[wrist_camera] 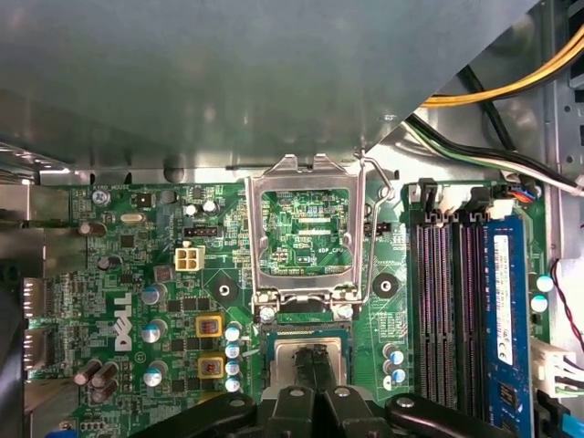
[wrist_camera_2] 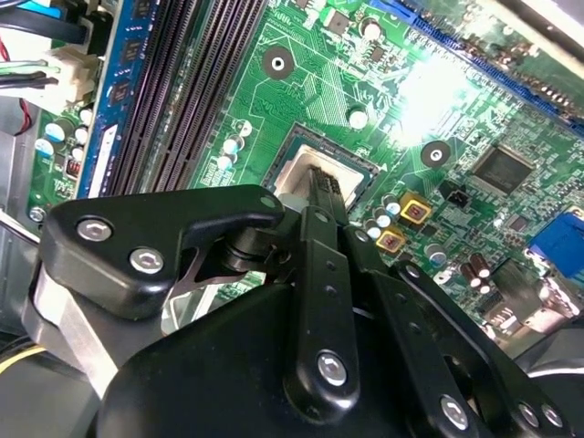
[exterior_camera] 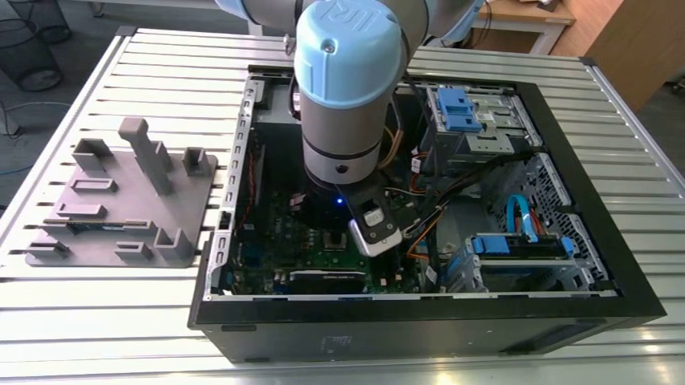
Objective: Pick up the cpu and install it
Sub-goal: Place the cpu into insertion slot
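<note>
My tool (wrist_camera: 312, 358) stands over the motherboard (wrist_camera: 137, 274) socket, toward 7 o'clock inside the computer case (exterior_camera: 599, 313) in the exterior view. The gray fixture (exterior_camera: 118, 200) lies on the table (exterior_camera: 107, 321) at 9 o'clock from the case. The load plate (wrist_camera: 258, 228) is open. The cpu (wrist_camera: 281, 354) lies in the socket, under the tool's tip. The tool is clenched, with nothing in it. I judge the chip must sit flat and square, so only vertical, gentle contact is good here.

A gray plastic fixture block (exterior_camera: 118, 204) is lying on the slatted metal table (exterior_camera: 107, 321) at the exterior view's left.
</note>
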`<state>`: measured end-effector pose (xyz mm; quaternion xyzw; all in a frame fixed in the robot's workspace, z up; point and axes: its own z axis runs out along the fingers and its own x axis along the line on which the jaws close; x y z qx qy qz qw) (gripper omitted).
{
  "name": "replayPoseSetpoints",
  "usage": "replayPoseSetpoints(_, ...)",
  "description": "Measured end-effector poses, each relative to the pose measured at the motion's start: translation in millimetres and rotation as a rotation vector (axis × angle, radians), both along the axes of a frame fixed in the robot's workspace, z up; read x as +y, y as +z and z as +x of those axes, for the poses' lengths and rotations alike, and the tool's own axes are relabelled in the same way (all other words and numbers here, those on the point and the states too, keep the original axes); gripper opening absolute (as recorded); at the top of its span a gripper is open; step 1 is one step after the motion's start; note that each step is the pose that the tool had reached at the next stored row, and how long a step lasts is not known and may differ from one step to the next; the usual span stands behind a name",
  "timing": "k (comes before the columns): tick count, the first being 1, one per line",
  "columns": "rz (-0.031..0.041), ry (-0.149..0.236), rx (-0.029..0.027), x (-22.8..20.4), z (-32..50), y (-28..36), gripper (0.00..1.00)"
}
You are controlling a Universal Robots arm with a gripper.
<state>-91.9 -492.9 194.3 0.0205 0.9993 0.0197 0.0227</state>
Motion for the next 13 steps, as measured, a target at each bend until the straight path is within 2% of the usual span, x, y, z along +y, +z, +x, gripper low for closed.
replayPoseSetpoints(8, -0.0002, 0.000, 0.0001, 0.0, -0.1, -1.5, 0.11)
replayPoseSetpoints(11, 0.0013, 0.000, -0.0006, 0.2, -0.1, 0.6, 0.11)
replayPoseSetpoints(13, 0.0000, 0.000, 0.0000, 0.0, -0.2, 4.2, 0.11)
